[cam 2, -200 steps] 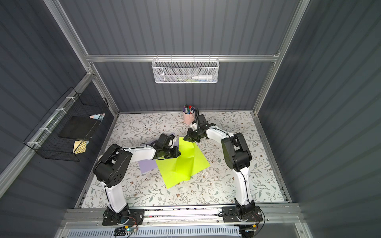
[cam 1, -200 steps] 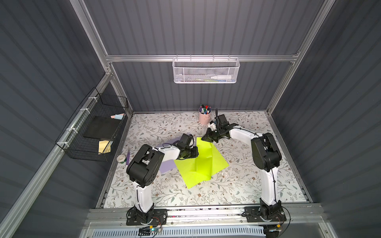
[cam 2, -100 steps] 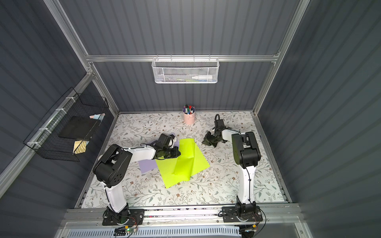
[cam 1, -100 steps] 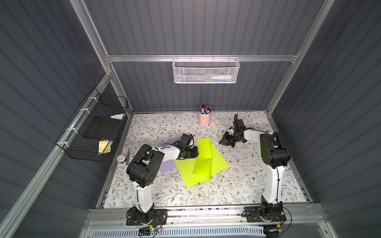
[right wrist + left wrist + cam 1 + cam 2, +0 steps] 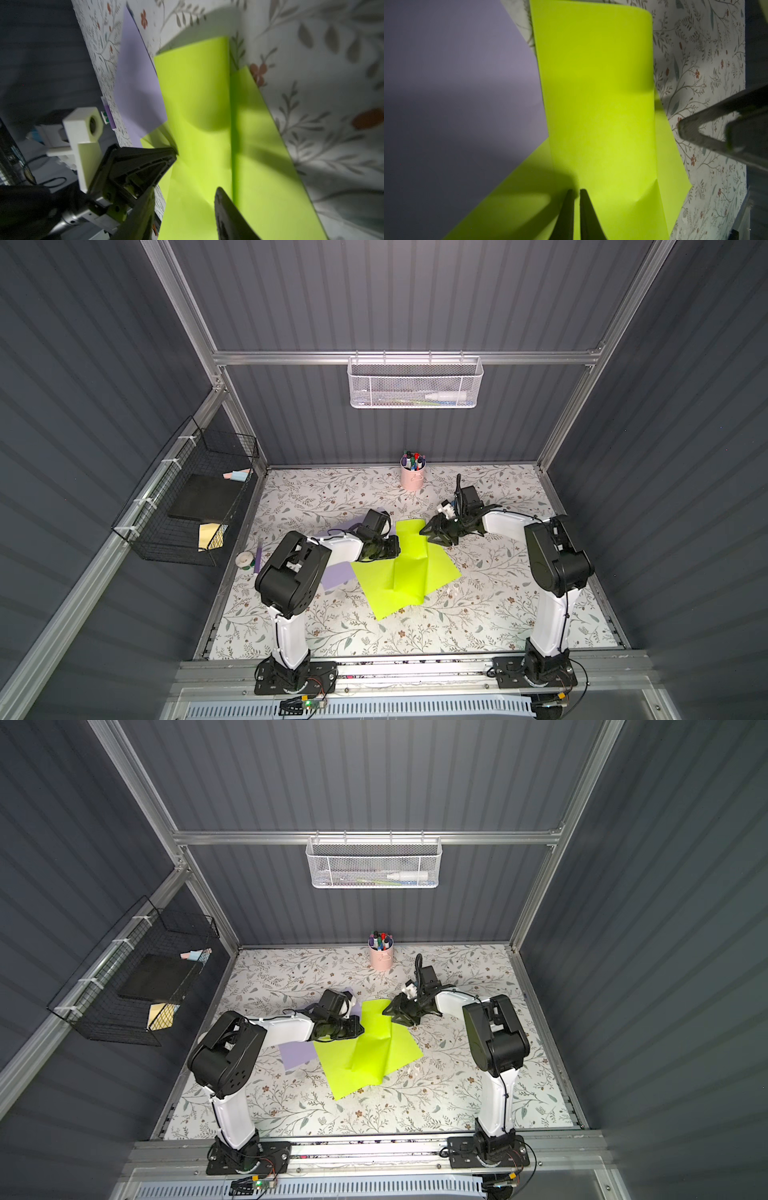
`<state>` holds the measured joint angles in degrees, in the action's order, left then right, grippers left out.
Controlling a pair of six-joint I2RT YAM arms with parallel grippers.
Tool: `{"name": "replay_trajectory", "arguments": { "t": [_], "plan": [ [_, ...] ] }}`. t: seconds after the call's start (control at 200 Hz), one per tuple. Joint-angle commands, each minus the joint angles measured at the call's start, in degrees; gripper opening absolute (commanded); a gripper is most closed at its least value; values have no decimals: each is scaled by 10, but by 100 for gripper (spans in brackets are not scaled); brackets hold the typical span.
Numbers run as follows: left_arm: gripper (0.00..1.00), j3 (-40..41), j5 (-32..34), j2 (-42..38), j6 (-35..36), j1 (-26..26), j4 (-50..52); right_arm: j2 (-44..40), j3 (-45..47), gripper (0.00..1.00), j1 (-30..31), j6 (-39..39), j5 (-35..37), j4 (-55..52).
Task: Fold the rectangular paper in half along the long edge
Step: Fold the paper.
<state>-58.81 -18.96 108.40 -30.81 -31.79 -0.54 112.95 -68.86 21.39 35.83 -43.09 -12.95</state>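
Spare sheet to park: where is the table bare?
Bare: the table strip between green paper and front rail; the back corner left of the pen cup. Crowded: around the paper, left hand and right hand at it.

Purple sheet (image 5: 336,577), pink pen cup (image 5: 412,480), mesh basket (image 5: 413,385)

Paper (image 5: 409,568): lime-green sheet, matt, smooth, one sharp crease.
Lilac sheet (image 5: 334,577): paper, matt.
Tabletop (image 5: 498,605): floral-printed covering, matt, smooth.
Left pincer (image 5: 576,190), right pincer (image 5: 186,189): black plastic, matt.
Arm shells (image 5: 291,635): white plastic, slight sheen.
Mesh basket (image 5: 413,385): white-coated metal.
Wire basket (image 5: 145,514): black metal wire.
Frame rail (image 5: 291,357): bare aluminium, satin.
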Motion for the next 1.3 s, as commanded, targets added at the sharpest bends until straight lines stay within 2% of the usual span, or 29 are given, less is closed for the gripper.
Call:
{"name": "replay_trajectory", "arguments": {
  "t": [0.0,0.16,0.37,0.525,0.81,0.86,1.016,1.121,1.156,1.206,1.296],
  "plan": [
    [12,9,16,29,13,-4,62,-3,26,50,-2,3,-6,9],
    [12,9,16,31,12,-4,61,-5,48,51,1,9,-8,28],
    [12,10,17,31,12,-4,61,34,18,51,24,4,-17,27],
    [12,11,18,29,12,-4,62,53,10,46,27,13,-21,44],
    [12,11,19,29,12,-4,62,44,12,10,27,9,1,35],
    [12,12,19,28,12,-4,62,43,13,0,27,10,5,35],
    [12,14,20,28,12,-4,62,40,11,0,25,13,9,37],
    [12,14,20,29,12,-4,62,41,-1,35,24,10,20,21],
    [12,13,19,29,13,-4,62,43,-7,43,23,8,22,16],
    [12,14,19,30,13,-4,62,47,-16,47,18,6,24,11],
    [12,15,18,30,13,-4,61,58,-33,47,8,3,22,6]
  ]
}}
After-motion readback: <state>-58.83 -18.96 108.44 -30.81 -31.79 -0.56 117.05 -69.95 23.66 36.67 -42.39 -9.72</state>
